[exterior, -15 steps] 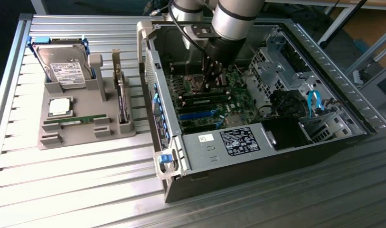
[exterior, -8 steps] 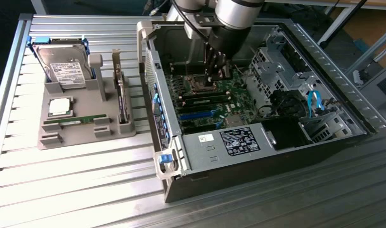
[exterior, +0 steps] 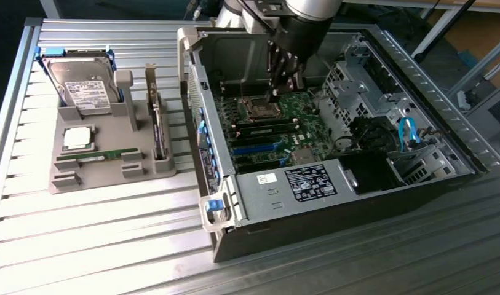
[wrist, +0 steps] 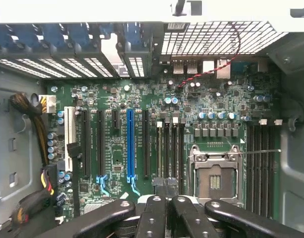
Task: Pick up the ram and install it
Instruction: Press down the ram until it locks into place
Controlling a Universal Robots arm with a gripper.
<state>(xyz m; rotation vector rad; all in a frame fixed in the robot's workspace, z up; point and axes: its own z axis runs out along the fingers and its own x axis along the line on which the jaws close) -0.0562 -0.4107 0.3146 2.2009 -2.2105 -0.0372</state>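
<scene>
In the exterior view, an open computer case (exterior: 332, 209) lies on a slatted metal table (exterior: 85, 246). A grey parts tray (exterior: 69, 178) sits at the case's nine o'clock. The ram (exterior: 98, 155) lies flat in a slot of that tray, towards the tray's six o'clock edge, well apart from the arm. A square silver processor chip (exterior: 77, 138) rests just beyond the ram at its twelve o'clock, and a hard drive (exterior: 85, 86) stands further on in the same direction. At the ram's three o'clock, a larger card (exterior: 158, 126) stands on edge. The gripper (exterior: 280, 92) hangs inside the case over the green motherboard (exterior: 295, 132), its tip near the processor socket (exterior: 261, 110), at about the socket's one o'clock.

In the wrist view, the gripper (wrist: 167, 191) looks straight down on the motherboard (wrist: 211, 99). Its two black fingers (wrist: 154, 213) are drawn close together (clenched, with nothing visibly held between them). The tips sit over the dark memory slots (wrist: 169, 148), which run between a long blue slot (wrist: 130, 144) and the empty socket (wrist: 214, 176) with its metal frame. A bundle of yellow, red and black cables (wrist: 33, 119) runs along the board's left edge, beyond the blue slot.
</scene>
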